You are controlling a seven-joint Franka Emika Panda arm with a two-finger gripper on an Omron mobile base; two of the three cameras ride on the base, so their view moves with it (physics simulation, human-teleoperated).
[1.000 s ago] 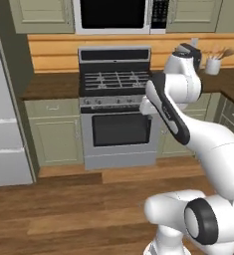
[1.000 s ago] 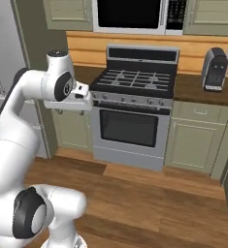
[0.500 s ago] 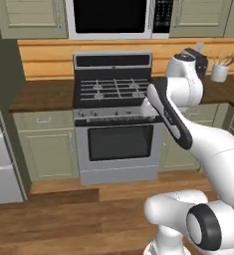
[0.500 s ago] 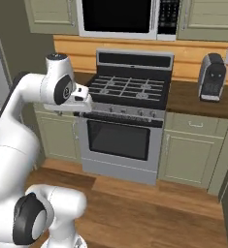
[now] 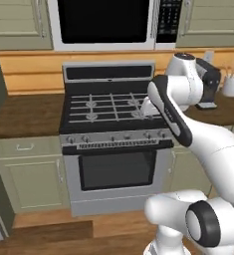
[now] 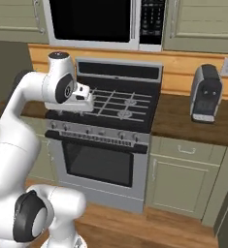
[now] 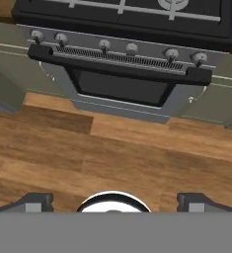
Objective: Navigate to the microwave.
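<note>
Wood-floored kitchen: from the left, a brown bench [image 5: 24, 115], then the steel range [image 5: 113, 149], and on the right-hand bench a small dark appliance [image 6: 205, 93]. Above the range sits the microwave [image 5: 106, 22], its black door facing out into the room toward the robot, long axis horizontal along the wall, keypad at its right end. My judgement: driving further risks the base or folded arm striking the range front just ahead. The fingers [image 7: 36, 201] stand wide apart, holding nothing.
</note>
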